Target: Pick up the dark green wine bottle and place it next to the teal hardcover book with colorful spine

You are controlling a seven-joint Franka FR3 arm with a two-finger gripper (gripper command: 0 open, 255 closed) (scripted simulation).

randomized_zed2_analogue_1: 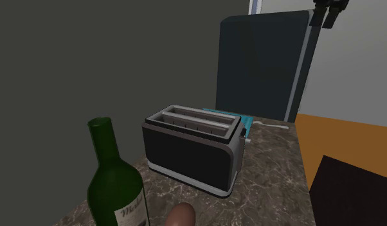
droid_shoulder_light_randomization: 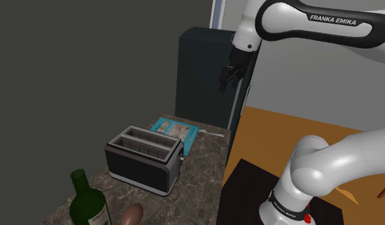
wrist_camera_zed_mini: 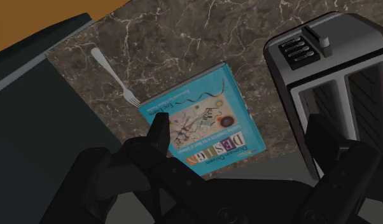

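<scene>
The dark green wine bottle (droid_shoulder_light_randomization: 87, 204) stands upright at the near end of the marble counter, close to the second exterior view's lower left (randomized_zed2_analogue_1: 115, 186). The teal book (droid_shoulder_light_randomization: 175, 131) lies flat at the counter's far end, behind the toaster, cover up (wrist_camera_zed_mini: 203, 118); a teal sliver of the book (randomized_zed2_analogue_1: 245, 121) peeks past the toaster. My gripper (droid_shoulder_light_randomization: 224, 82) hangs high in the air above the book's end of the counter, far from the bottle. Its fingers (wrist_camera_zed_mini: 160, 137) stand apart with nothing between them, so the gripper (wrist_camera_zed_mini: 238, 127) is open. The gripper (randomized_zed2_analogue_1: 328, 16) also sits at the top edge.
A dark toaster (droid_shoulder_light_randomization: 146, 156) with a silver base stands between bottle and book. A white fork (wrist_camera_zed_mini: 114, 76) lies beside the book near a tall dark blue-grey cabinet (droid_shoulder_light_randomization: 204, 70). A brown rounded object (droid_shoulder_light_randomization: 132, 215) rests next to the bottle. The black stand (droid_shoulder_light_randomization: 249, 198) is beside the counter.
</scene>
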